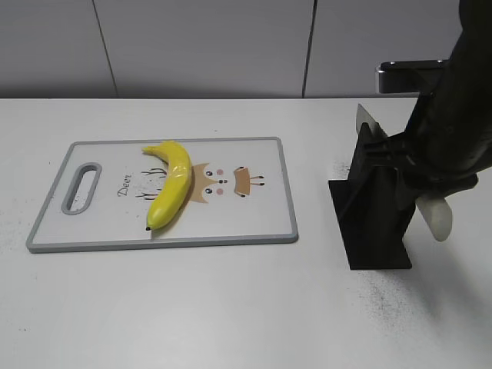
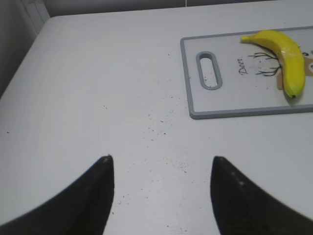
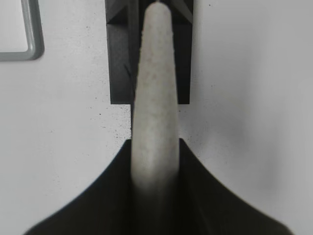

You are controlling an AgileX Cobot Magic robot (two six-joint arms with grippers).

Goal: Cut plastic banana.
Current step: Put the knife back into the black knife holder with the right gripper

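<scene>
Centrally on the white table [image 1: 231, 307], a grey-rimmed cutting board [image 1: 288, 207] is laid flat, with a slotted handle hole [image 1: 81, 187] at its left end and a cartoon deer print [image 1: 223, 183] on its pale face. The plastic banana [image 1: 171, 191] is rested on the board, left of its middle, with its curve bowed toward the right and its dark tips pointed to the far and near sides. A glossy, smooth, bright yellow skin is shown. Nothing is set between the banana and the left arm.

To the right of the board, well apart from it, a black knife stand [image 1: 373, 219] is placed on a flat black base. A pale, matte, rounded knife handle [image 1: 437, 217] is seen angled out of the stand toward the near right, and a slim light blade tip [image 1: 366, 117] is projected at the stand's far side. The right gripper [image 3: 155, 171] is closed around this handle, its dark fingers [image 3: 107, 196] pressed against both sides of it.

The left gripper [image 2: 161, 181] is held over bare table, near and left of the board, with its black fingers [image 2: 100, 191] spread wide and nothing between them. Fine dark specks [image 2: 159, 129] are scattered over the tabletop.
</scene>
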